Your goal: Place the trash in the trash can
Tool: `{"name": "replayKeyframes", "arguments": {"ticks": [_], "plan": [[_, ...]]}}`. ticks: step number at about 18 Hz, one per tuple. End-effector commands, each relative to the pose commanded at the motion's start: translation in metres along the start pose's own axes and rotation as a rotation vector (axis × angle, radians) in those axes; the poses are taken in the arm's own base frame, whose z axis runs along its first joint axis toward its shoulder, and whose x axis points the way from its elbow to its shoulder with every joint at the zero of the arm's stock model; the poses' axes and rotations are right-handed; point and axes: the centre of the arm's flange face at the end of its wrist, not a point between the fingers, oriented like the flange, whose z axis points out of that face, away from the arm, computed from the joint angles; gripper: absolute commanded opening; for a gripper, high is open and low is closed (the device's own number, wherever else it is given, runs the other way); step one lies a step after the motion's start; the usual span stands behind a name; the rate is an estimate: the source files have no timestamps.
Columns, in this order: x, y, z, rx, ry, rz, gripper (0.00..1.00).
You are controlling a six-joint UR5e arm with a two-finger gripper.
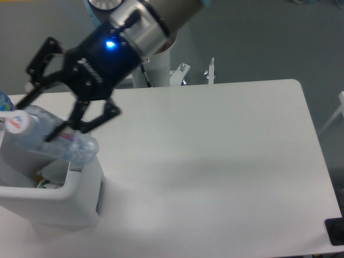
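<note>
My gripper point(33, 121) is over the upper left part of the table point(215, 161), directly above the trash can point(80, 199). The two black fingers point(80, 110) are closed around the bottle point(51, 141), so I have it firmly in my hold. The bottle lies almost horizontal between the fingers, a little tilted, with its white cap end point(16, 123) toward the left and its clear crushed body reaching to the right, past the fingers. The right end of the bottle is over the right wall of the trash can, near the grey tab, and the rest hangs over the opening. I cannot tell if the bottle touches the rim or is only just above it.

The trash can stands at the left edge of the table, white, with a thick rim. Inside it, low at the bottom, I see a whitish crumpled wrapper point(54, 171) and beside it something small with green and yellow colour, too small to name. The blue light point(111, 44) on my wrist is lit. Behind my arm stands the white base column point(153, 72) of the robot.
</note>
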Motion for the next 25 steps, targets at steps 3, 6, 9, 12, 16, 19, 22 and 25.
{"name": "replayKeyframes", "arguments": {"ticks": [3,6,9,12,16,19,22,25], "plan": [[0.004,0.016,0.017,-0.021,0.027,-0.018,0.38],[-0.002,0.034,0.024,-0.017,0.025,-0.007,0.7],[0.001,0.04,0.024,-0.013,0.021,0.0,1.0],[-0.002,0.044,0.024,-0.018,0.015,-0.008,1.0],[-0.026,0.052,0.003,-0.007,-0.028,-0.038,1.0],[-0.065,0.062,-0.042,-0.004,-0.15,-0.062,1.0],[-0.116,0.089,-0.086,-0.049,-0.308,-0.114,1.0],[-0.161,0.137,-0.116,-0.123,-0.414,-0.143,1.0]]}}
